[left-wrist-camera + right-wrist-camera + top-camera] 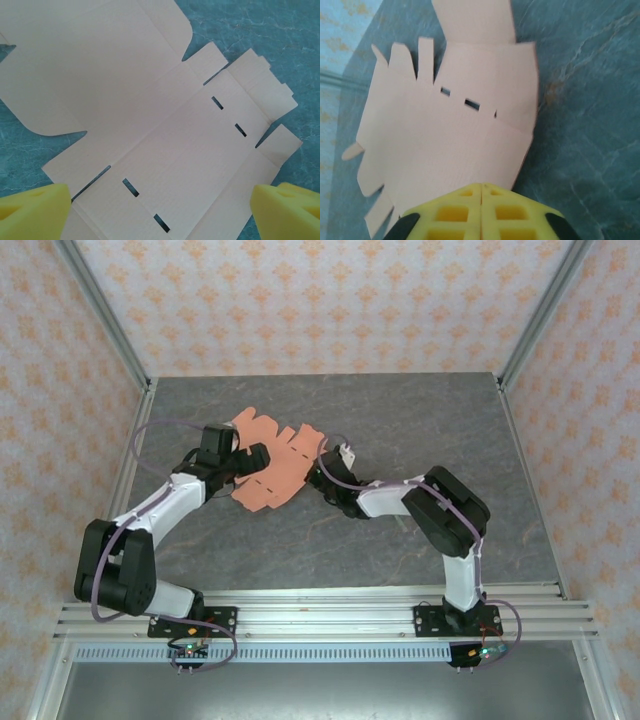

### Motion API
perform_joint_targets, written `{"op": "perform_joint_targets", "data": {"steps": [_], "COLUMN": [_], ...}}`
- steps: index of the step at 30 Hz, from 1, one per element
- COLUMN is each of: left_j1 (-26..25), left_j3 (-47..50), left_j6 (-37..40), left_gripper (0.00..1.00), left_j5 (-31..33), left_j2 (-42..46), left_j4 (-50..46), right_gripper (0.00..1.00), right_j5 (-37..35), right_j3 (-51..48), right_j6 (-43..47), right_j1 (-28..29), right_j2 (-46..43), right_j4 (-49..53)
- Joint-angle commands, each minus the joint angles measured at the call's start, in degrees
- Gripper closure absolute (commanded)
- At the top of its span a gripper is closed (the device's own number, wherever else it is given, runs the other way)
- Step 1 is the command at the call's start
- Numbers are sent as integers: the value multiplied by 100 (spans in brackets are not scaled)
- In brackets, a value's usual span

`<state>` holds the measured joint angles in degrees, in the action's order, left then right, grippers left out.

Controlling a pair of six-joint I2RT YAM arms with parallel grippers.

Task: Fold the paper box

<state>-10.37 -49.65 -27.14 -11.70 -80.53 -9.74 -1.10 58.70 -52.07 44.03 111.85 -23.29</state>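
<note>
One paper box [270, 465] – a salmon-orange card sheet, die-cut and not yet folded – lies spread flat on the grey marbled table [400, 420], towards its far left, between two robot arms. The overhead view shows its outline ragged with tabs and notches along the far edge. In the left wrist view the sheet [165, 145] looks pale, with straight crease lines dividing it into panels, rounded flaps at one end, stepped tabs at the other and four short slots cut in two pairs.

Two grippers attend the single sheet. The left gripper [240, 468] hovers over the card's left part with its jaws spread wide and nothing between them – its two yellow fingertips [35, 210] sit at opposite lower corners of its own camera view. The right gripper [325, 472] is at the sheet's right edge, its yellow pads [455, 215] pressed together with no gap. From the right wrist, the near edge of the card [450, 135] runs up to those closed pads, but whether card is pinched between them cannot be told.
</note>
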Motion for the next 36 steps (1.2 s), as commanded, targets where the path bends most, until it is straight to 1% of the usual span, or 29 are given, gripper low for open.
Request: {"op": "perform_joint_targets", "data": {"steps": [1, 3, 6, 8, 10, 12, 14, 16, 21, 24, 30, 36], "left_j1": [11, 9, 9, 6, 4, 3, -2, -12, -24, -24, -26, -21], "left_j3": [39, 47, 56, 75, 119, 157, 160, 146, 183, 210, 240, 248], "left_j6": [-106, -155, -239, -268, -312, -317, -319, -319, -319, -305, -250, -247], "left_gripper": [7, 7, 7, 7, 7, 7, 7, 7, 7, 7, 7, 7], "left_j5": [174, 193, 185, 218, 279, 283, 244, 208, 229, 262, 298, 291], "left_j2": [318, 442, 631, 727, 790, 801, 780, 764, 828, 896, 1011, 1091], "left_j4": [-140, -127, -79, -52, -8, 68, 103, 74, 24, -35, -115, -129], "right_gripper": [100, 100, 100, 93, 80, 69, 61, 57, 56, 58, 64, 69], "right_j5": [-42, 275, 511, 638, 892, 980, 968, 958, 892, 817, 596, 434], "right_j3": [136, 124, -92, -292, -382, -381, -313, -213, 98, 347, 781, 986], "right_j6": [316, 559, 669, 513, 274, 119, 86, 71, 40, 133, 207, 252], "right_j1": [-267, -436, -599, -615, -591, -550, -518, -518, -517, -518, -536, -536], "right_j2": [-14, -113, -399, -559, -581, -518, -433, -317, -9, 177, 494, 702], "right_j4": [-94, -25, 281, 371, 317, 269, 298, 329, 380, 451, 698, 756]}}
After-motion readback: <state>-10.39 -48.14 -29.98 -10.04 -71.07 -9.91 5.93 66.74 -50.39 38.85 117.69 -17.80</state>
